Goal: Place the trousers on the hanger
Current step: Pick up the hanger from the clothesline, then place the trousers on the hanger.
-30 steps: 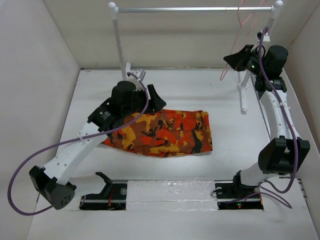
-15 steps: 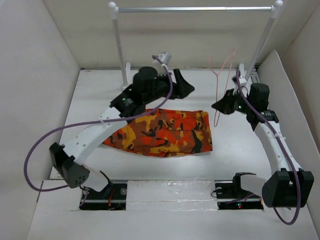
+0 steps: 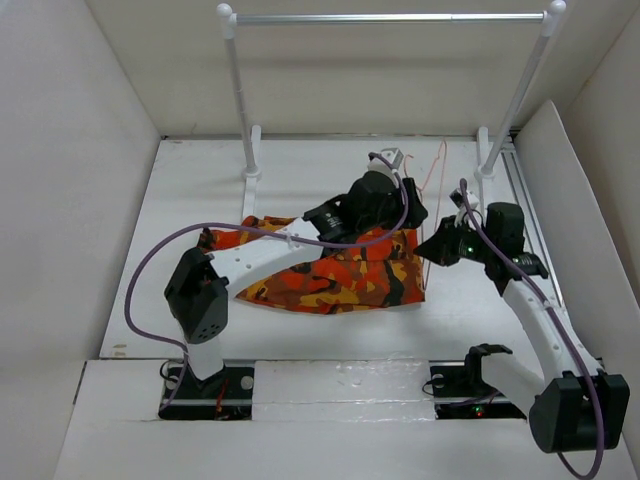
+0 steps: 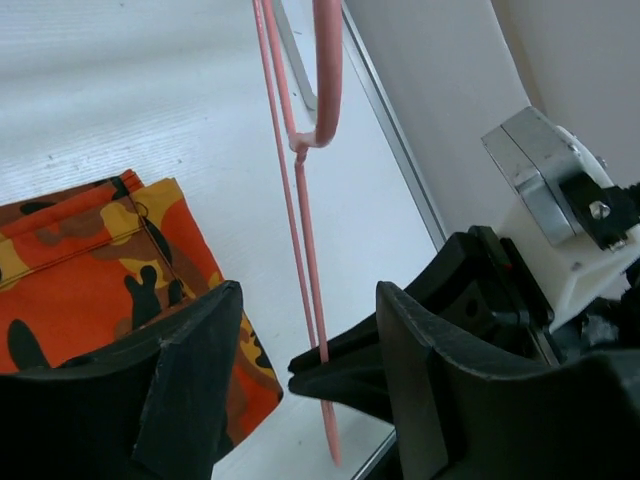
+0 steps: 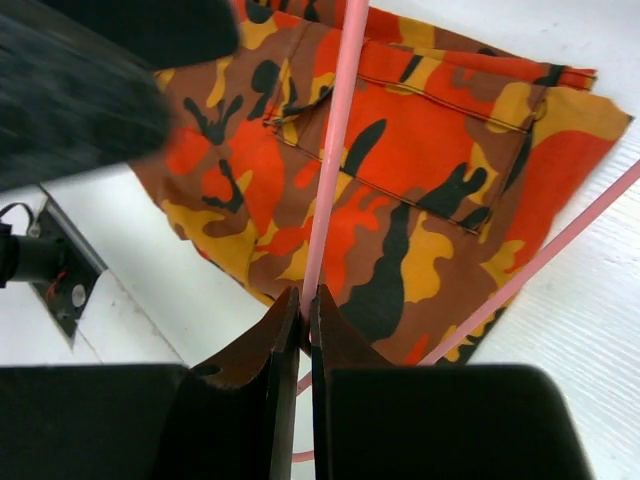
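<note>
Right end effector [image 5: 304, 296] pinches hanger [image 5: 334, 140], hook pointing rearward; left end effector [image 4: 308, 300] open, empty.

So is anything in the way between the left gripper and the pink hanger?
Nothing visible is in the way. The left gripper is open, and the hanger wire is right in front of the gap. The right gripper pinches that same wire further along. The trousers lie flat underneath, not in between.

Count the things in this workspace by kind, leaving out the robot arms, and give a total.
trousers: 1
hanger: 1
clothes rail: 1
Total: 3
</note>
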You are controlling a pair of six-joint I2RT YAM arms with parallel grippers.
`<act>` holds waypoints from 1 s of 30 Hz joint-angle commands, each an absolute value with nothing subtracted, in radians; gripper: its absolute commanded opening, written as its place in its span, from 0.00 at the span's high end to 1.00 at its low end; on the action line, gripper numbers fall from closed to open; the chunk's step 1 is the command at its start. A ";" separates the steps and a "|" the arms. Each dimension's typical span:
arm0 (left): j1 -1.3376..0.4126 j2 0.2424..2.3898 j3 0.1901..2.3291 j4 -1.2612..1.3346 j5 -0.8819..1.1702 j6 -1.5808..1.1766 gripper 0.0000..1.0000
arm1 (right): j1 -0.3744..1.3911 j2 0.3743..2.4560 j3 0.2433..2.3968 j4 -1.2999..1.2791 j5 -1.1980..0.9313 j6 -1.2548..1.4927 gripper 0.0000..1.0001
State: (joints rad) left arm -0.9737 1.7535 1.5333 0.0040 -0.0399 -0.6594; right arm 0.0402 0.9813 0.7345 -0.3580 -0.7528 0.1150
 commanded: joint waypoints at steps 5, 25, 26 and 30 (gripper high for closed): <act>-1.020 1.812 1.580 0.087 -0.206 -0.704 0.50 | 0.064 0.907 0.696 -0.310 -0.795 0.166 1.00; -1.103 1.789 1.353 0.273 -0.291 -0.923 1.00 | 0.003 0.753 0.837 -0.880 -0.612 -0.073 0.43; -1.103 1.792 1.341 0.282 -0.294 -0.936 1.00 | 0.003 0.758 0.856 -0.906 -0.586 -0.106 0.43; -1.103 1.825 1.272 0.328 -0.311 -0.989 1.00 | -0.006 0.790 0.835 -0.873 -0.593 -0.127 0.45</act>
State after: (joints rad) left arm -1.0943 1.8412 1.2964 0.2207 -0.2768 -0.9218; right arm 0.0036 0.7731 0.8181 -0.8333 -0.6220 -0.0662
